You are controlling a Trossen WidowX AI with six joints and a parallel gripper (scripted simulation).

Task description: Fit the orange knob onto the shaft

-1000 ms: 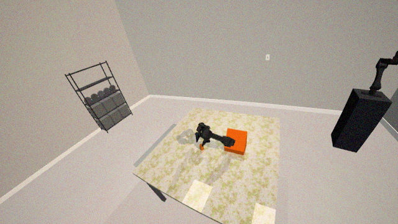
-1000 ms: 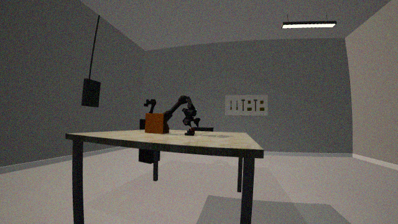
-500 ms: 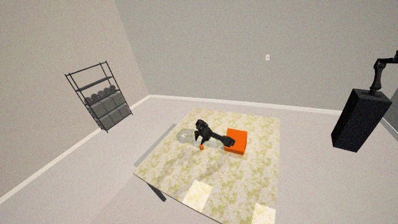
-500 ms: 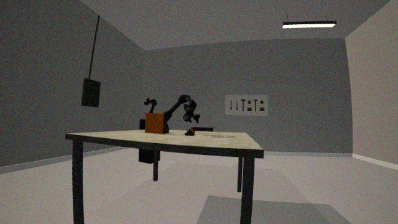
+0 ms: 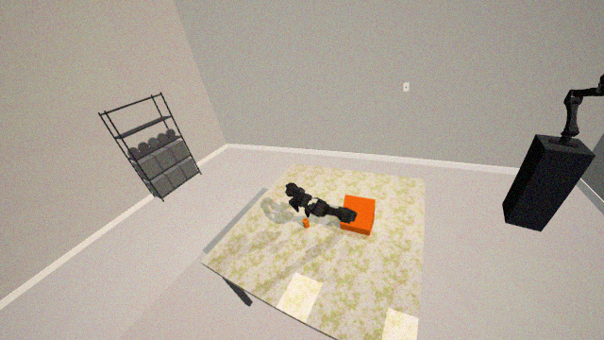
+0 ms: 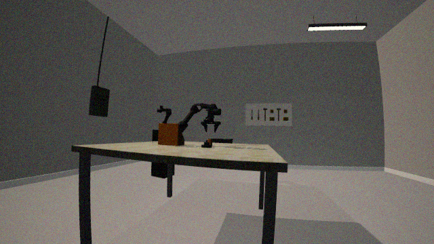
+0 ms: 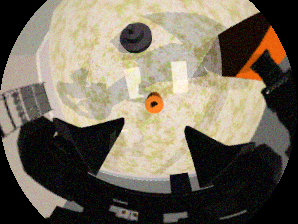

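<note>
The orange knob (image 5: 306,223) (image 6: 209,140) (image 7: 154,109) stands upright on the table, apart from the pedestal, with an opening in its top facing the wrist camera. The round dark pedestal (image 6: 206,146) (image 7: 136,37) stands beyond the knob in the wrist view, its shaft seen from above as a small dark disc. I cannot make out the pedestal in the top view. My gripper (image 5: 301,212) (image 6: 211,131) (image 7: 155,125) is wide open and empty, pointing down above the table. The knob lies beyond the gap between the fingertips in the wrist view.
A large orange block (image 5: 360,210) (image 6: 168,134) (image 7: 273,45) sits on the table beside the arm's base. The patterned table (image 5: 377,264) (image 6: 135,149) carries shadows of the arm. A second arm stands on a black stand (image 5: 543,189) away from the table.
</note>
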